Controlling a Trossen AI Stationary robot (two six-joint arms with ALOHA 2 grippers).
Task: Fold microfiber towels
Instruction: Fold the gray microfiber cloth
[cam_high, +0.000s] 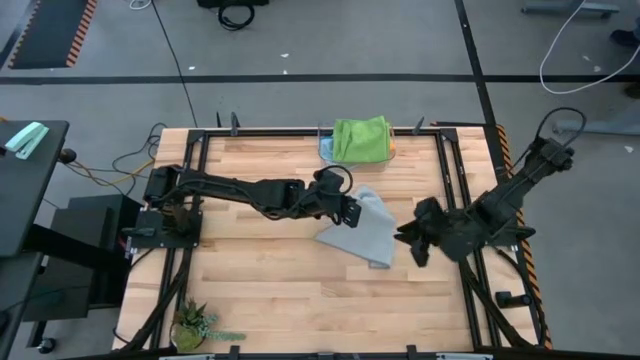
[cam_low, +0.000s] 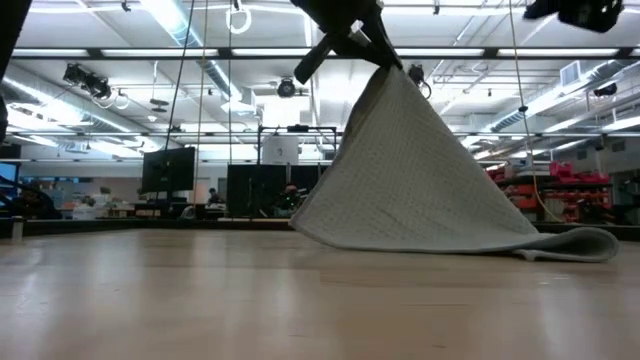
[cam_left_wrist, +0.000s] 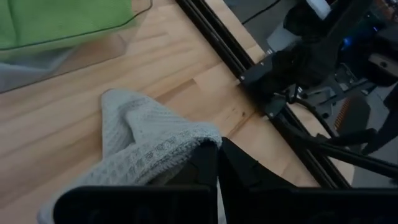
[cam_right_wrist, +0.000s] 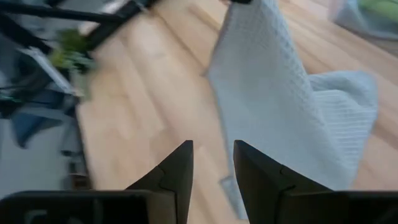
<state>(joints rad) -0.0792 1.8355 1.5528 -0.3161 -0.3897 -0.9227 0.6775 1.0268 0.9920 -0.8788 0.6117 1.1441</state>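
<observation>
the grey towel sits right of centre in the high view, 1 corner lifted off the desk by the left hand, clenched on it, the rest draped down; the right hand, fingers parted and empty, hovers just right; the green towel lies folded at upper centre

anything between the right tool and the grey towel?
Nothing. In the high view only bare wood separates the right tool from the grey towel; the right wrist view agrees. The left tool holds the towel's corner.
</observation>
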